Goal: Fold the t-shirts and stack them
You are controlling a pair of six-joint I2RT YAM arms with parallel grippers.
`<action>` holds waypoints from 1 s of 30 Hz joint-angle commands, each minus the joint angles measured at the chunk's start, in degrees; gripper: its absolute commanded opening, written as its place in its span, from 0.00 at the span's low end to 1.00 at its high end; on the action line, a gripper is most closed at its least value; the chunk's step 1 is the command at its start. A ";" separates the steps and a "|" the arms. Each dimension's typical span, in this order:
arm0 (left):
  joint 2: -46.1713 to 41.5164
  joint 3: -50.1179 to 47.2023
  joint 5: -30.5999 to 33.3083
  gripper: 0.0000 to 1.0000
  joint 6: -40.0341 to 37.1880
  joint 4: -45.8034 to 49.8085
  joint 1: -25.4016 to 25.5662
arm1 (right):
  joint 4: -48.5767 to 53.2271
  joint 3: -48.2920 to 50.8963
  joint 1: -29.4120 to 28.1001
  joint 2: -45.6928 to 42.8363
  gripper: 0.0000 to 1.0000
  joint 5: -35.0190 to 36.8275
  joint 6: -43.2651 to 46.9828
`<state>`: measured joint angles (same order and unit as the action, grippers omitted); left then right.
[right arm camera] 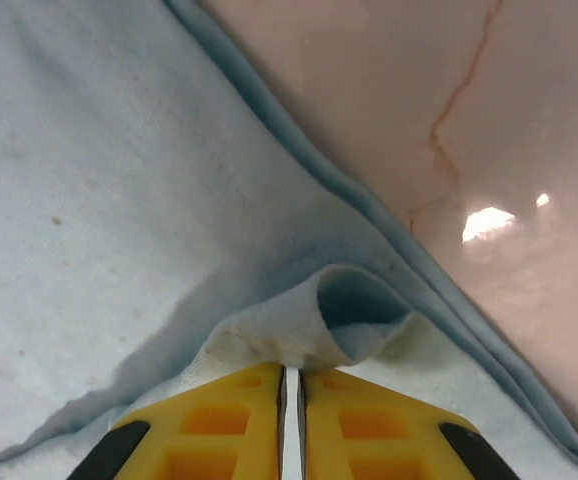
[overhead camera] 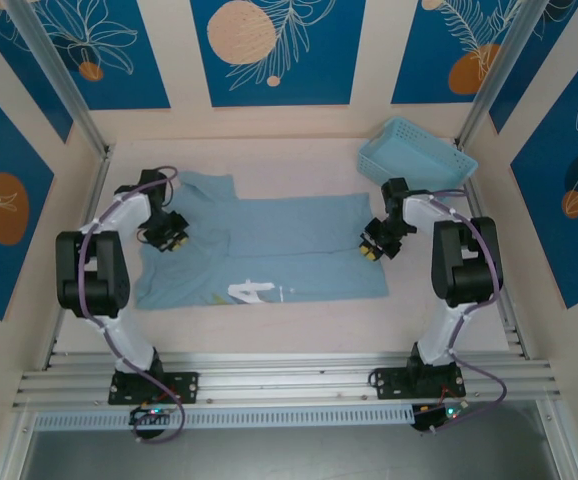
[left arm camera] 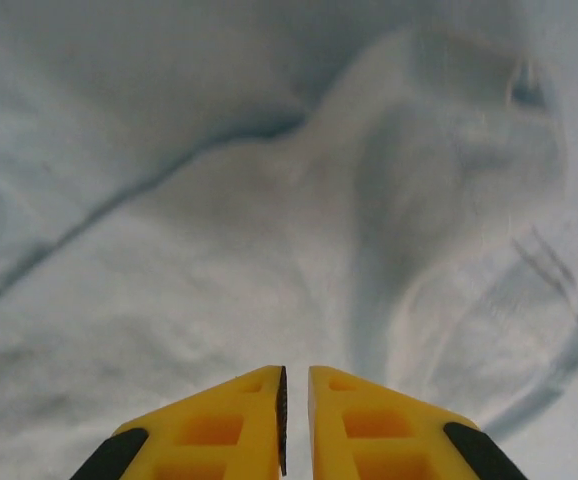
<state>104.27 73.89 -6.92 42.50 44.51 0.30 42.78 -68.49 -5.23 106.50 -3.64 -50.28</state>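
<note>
A light sky-blue t-shirt (overhead camera: 269, 250) lies spread across the middle of the table, with white lettering near its front edge. My left gripper (overhead camera: 169, 238) is down on the shirt's left part, near a sleeve. In the left wrist view its yellow fingers (left arm camera: 239, 420) stand almost together, and a crease in the cloth (left arm camera: 369, 260) runs well beyond the left gripper (left arm camera: 296, 370) tip. My right gripper (overhead camera: 371, 250) sits at the shirt's right edge. There the right gripper (right arm camera: 291, 368) is slightly open at a raised, curled fold of the t-shirt (right arm camera: 309, 325).
A light blue plastic lattice basket (overhead camera: 414, 155) stands tilted at the back right corner, just behind the right arm. Bare pale table (right arm camera: 449, 120) shows beyond the shirt's hem on the right. Walls close in on both sides of the table.
</note>
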 commanded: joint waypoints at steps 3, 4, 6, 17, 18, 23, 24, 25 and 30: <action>9.22 7.23 -2.89 0.14 0.94 -1.74 -0.29 | 1.06 -4.04 0.39 4.22 0.10 1.72 -2.07; 11.02 8.55 -1.78 0.13 0.96 -0.78 -0.29 | 1.63 -4.54 0.48 4.88 0.10 2.85 -2.27; 13.29 9.98 0.36 0.12 1.40 0.63 -0.76 | 2.72 -5.04 0.90 5.92 0.09 4.01 -2.76; 12.24 14.27 6.86 0.31 0.93 6.92 -2.05 | 5.82 -5.22 0.00 1.96 0.10 7.81 -2.00; 11.33 14.37 7.40 0.32 0.94 7.42 -1.92 | 5.70 -4.93 -0.25 0.52 0.12 8.71 -1.78; 2.94 10.92 7.14 0.35 2.19 6.55 1.74 | 4.48 -3.67 -1.17 -4.87 0.16 11.23 0.06; 1.96 9.77 5.63 0.35 3.11 6.15 2.86 | 4.49 -3.62 -1.59 -5.23 0.17 11.28 0.41; 1.30 8.55 3.62 0.34 3.75 5.06 4.18 | 4.56 -3.82 -2.02 -5.25 0.17 11.27 0.82; 3.83 9.40 -2.16 0.31 1.86 -0.76 11.94 | 3.86 -4.53 -4.25 -3.77 0.17 9.52 2.01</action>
<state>105.34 82.78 -4.84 45.32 46.15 8.78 46.02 -72.95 -8.23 101.82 6.07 -49.65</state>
